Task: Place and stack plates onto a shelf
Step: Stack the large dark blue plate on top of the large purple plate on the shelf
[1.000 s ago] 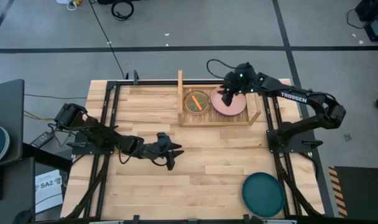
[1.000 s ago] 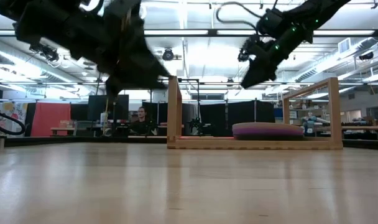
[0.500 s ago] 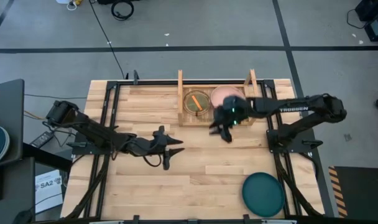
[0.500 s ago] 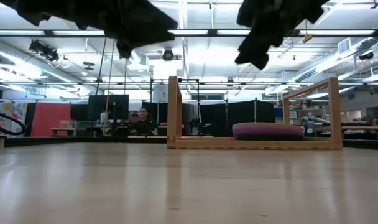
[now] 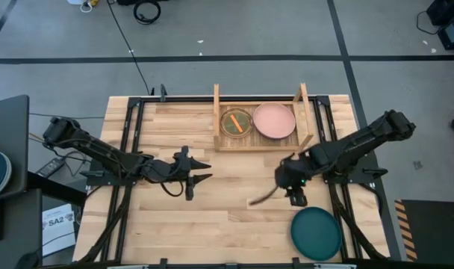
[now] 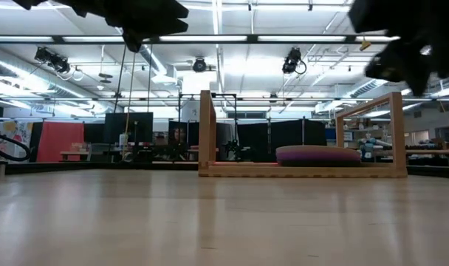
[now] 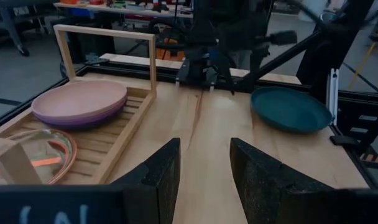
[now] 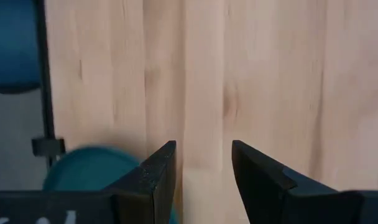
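1. The right gripper [image 5: 296, 196] hangs over the counter [image 5: 175, 119] just above the teal plate [image 5: 316, 232], fingers [image 8: 258, 180] parted and holding nothing. I'd say the step in hand is fetching that last loose plate.
2. The next move looks to call for dropping onto the teal plate's rim, pinching it, then carrying it across to the shelf [image 5: 218, 112].
3. The left gripper [image 5: 191, 174] waits over the middle of the counter, well apart from the shelf, its fingers [image 7: 153, 180] also spread and empty.
4. Counting plates: on the shelf, one pink plate [image 5: 275, 120] sits on a purple plate [image 7: 77, 117], with a small clear orange-tinted plate [image 5: 235, 122] beside them. The teal one makes four that I can see.
5. One shelf, two arms; the teal plate lies near the counter's front right corner.
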`<state>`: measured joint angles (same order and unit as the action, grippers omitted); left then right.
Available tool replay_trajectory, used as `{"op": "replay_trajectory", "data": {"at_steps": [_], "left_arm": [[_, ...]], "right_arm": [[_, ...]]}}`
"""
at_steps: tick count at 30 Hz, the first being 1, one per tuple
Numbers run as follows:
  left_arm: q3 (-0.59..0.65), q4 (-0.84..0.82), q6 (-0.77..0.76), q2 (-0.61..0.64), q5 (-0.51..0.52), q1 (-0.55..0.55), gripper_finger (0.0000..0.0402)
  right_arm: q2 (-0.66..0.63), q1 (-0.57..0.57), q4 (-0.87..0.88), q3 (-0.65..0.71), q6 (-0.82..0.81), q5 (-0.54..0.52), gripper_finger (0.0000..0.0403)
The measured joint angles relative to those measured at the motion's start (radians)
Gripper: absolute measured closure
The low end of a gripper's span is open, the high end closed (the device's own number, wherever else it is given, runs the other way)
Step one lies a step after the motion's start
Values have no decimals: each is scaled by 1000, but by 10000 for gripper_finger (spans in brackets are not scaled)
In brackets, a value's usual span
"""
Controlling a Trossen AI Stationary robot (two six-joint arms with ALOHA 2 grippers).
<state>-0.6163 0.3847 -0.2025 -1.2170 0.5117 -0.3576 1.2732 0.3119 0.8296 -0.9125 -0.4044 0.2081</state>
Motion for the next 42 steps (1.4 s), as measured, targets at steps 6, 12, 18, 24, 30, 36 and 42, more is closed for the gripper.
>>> {"op": "replay_trajectory", "data": {"at_steps": [6,12,18,24,30,36,42], "left_arm": [[0,-11,-27,9,0,0,255],[0,-17,-29,9,0,0,255],[0,-17,-30,9,0,0,255],[0,-17,-30,9,0,0,255],[0,-17,-30,9,0,0,255],[0,-17,-30,9,0,0,255],[0,-17,-31,9,0,0,255]], "right_arm": [[0,153,17,56,-121,-28,243],[0,265,19,104,-197,-36,243],[0,324,15,134,-247,-94,243],[0,361,-11,206,-341,-69,243],[0,382,-102,279,-363,-8,242],[0,383,-164,348,-394,2,242],[0,383,-181,388,-460,3,242]]}}
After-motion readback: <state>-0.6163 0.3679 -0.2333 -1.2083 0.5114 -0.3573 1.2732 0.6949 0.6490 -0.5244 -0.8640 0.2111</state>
